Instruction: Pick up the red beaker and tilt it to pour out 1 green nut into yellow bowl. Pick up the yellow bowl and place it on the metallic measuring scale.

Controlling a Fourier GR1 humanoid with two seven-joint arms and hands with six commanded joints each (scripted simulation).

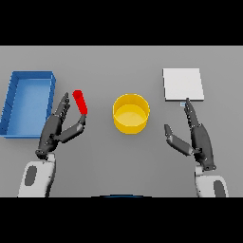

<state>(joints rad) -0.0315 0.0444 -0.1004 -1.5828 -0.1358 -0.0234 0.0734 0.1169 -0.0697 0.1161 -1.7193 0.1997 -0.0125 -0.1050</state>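
While my left hand reaches for the red beaker at centre left, the yellow bowl sits mid-frame. My right hand rests open at lower right, below the scale.

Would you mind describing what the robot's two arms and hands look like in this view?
Both arms match: each forearm is a white casing with a grey oval panel set into it, ending in a dark grey wrist. The left hand and the right hand are dark grey to black, with slim jointed fingers and a thumb. No cables or markings show.
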